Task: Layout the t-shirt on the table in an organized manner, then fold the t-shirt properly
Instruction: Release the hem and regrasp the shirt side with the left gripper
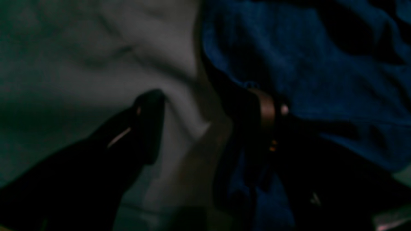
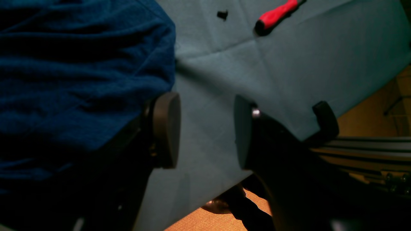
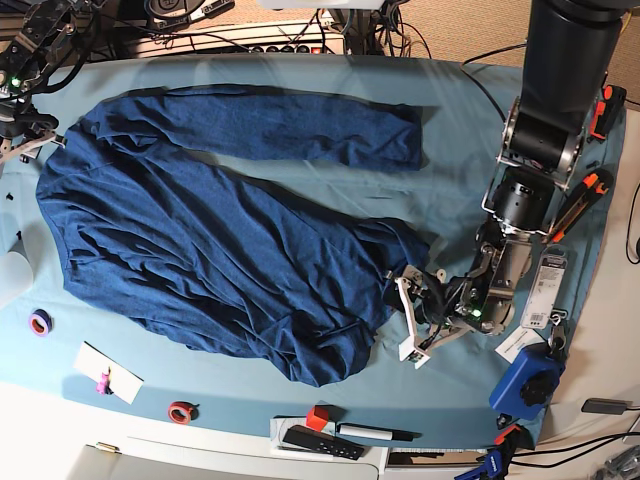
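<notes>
The dark navy t-shirt (image 3: pixel 200 240) lies rumpled and spread across the table (image 3: pixel 460 130), one long side stretched along the back. My left gripper (image 3: pixel 407 322) is low at the shirt's right edge and open. In the dim left wrist view one of its fingers (image 1: pixel 149 125) rests over the bare cloth and the other over the t-shirt (image 1: pixel 305 64). My right gripper (image 2: pixel 205 130) is open at the far left of the table, with only teal cloth between its pads. The t-shirt (image 2: pixel 80 70) lies just beside its left pad. In the base view this gripper (image 3: pixel 38 135) sits at the shirt's upper left corner.
A red-handled tool (image 2: pixel 276 14) and a small black bit (image 2: pixel 222 14) lie on the cloth beyond the right gripper, near the table's edge. Along the front edge are tape rolls (image 3: pixel 181 411), a white card (image 3: pixel 108 372), a red block (image 3: pixel 317 417) and a marker (image 3: pixel 375 433). A blue clamp (image 3: pixel 530 385) and orange cutters (image 3: pixel 590 195) lie at the right.
</notes>
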